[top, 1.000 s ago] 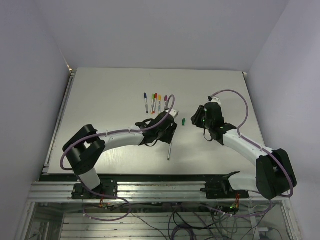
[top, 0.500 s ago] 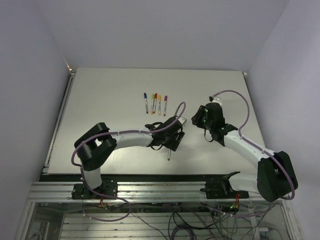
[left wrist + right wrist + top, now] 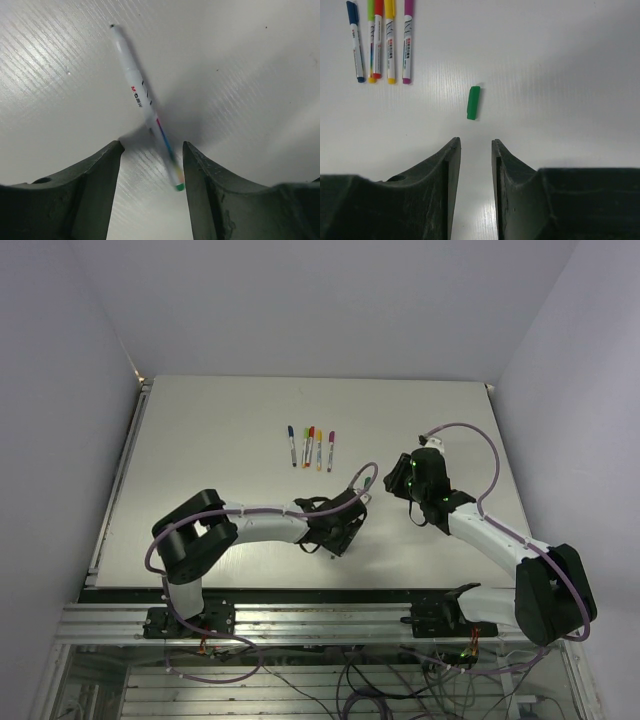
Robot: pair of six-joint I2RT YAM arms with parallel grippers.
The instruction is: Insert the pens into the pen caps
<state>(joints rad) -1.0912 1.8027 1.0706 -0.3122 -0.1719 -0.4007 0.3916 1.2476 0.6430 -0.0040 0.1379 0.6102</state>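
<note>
A white pen (image 3: 142, 97) with a green tip and a green end lies on the table, without a cap. Its blurred near end reaches between the fingers of my left gripper (image 3: 152, 145), close to the right finger. That gripper is open and grips nothing. In the top view the left gripper (image 3: 337, 532) covers this pen. A green pen cap (image 3: 473, 102) lies just ahead of my right gripper (image 3: 475, 141), whose jaws stand a narrow gap apart and hold nothing. The cap is outside them. In the top view the right gripper (image 3: 402, 480) is right of the left one.
Several capped pens (image 3: 312, 447) lie side by side in a row behind the grippers; the right wrist view shows this row of capped pens (image 3: 380, 42) at upper left. A purple cable (image 3: 365, 480) loops over the left wrist. The table's near edge (image 3: 320, 588) lies close to the left gripper.
My left gripper has moved back toward the near edge and now sits over the loose pen, hiding it from above. Its jaws now stand about as wide apart as before. The right arm has barely shifted.
</note>
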